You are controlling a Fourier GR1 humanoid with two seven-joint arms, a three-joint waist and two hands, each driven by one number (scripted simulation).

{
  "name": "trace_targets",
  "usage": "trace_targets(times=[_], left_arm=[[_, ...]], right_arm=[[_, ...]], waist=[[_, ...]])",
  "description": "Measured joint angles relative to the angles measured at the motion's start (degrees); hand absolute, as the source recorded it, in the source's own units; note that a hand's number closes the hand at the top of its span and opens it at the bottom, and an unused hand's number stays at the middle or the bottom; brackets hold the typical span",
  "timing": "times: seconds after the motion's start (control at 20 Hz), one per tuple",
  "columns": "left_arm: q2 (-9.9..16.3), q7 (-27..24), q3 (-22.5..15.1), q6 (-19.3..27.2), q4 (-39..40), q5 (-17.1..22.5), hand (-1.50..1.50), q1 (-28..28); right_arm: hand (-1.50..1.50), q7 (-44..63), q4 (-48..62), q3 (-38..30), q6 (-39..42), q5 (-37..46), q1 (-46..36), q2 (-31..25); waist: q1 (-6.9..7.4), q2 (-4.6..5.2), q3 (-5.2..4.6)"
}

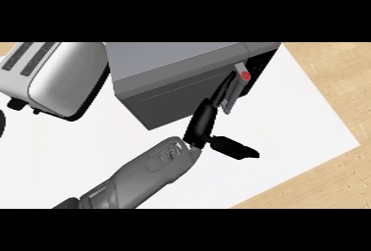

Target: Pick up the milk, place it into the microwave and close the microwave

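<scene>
Steep, seemingly close head-height view downward

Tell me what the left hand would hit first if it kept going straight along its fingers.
Probably the microwave: the left hand points its straight fingers up at the front right edge, near the red button. They may already be touching; depth is unclear.

One grey forearm rises from the lower edge of the head view, slanting up and to the right. At its end the black hand stretches on in the same line, its fingers straight and held together, pointing up and right. The thumb sticks out sideways to the right, well apart from them.
</scene>
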Motion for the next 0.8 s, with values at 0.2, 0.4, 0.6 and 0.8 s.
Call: trace_targets(times=[0.2, 0.4, 0.6, 0.8], left_arm=[[0.0, -1.3, -0.9, 0.5, 0.8, 1.6, -1.5, -0.5], [-0.1, -2.9, -1.6, 0.9, 1.4, 3.0, -1.5, -0.7], [-0.3, -4.1, -2.3, 1.2, 2.1, 4.4, -1.5, -1.2], [-0.4, -5.1, -3.2, 1.5, 2.7, 5.7, -1.5, -1.6]], right_arm=[[-1.5, 1.1, 0.0, -0.5, -0.3, -1.3, -0.7, -0.9], [-1.5, 1.7, 0.3, -1.1, -0.3, -2.6, -1.4, -1.6], [-1.5, 2.5, 0.4, -1.7, -0.3, -3.8, -2.1, -2.6], [-1.5, 3.2, 0.5, -2.1, -0.2, -4.9, -2.8, -3.4]], waist=[[-0.59, 0.01, -0.01], [-1.15, 0.08, 0.03], [-1.47, 0.12, 0.03], [-1.85, 0.1, 0.06]])
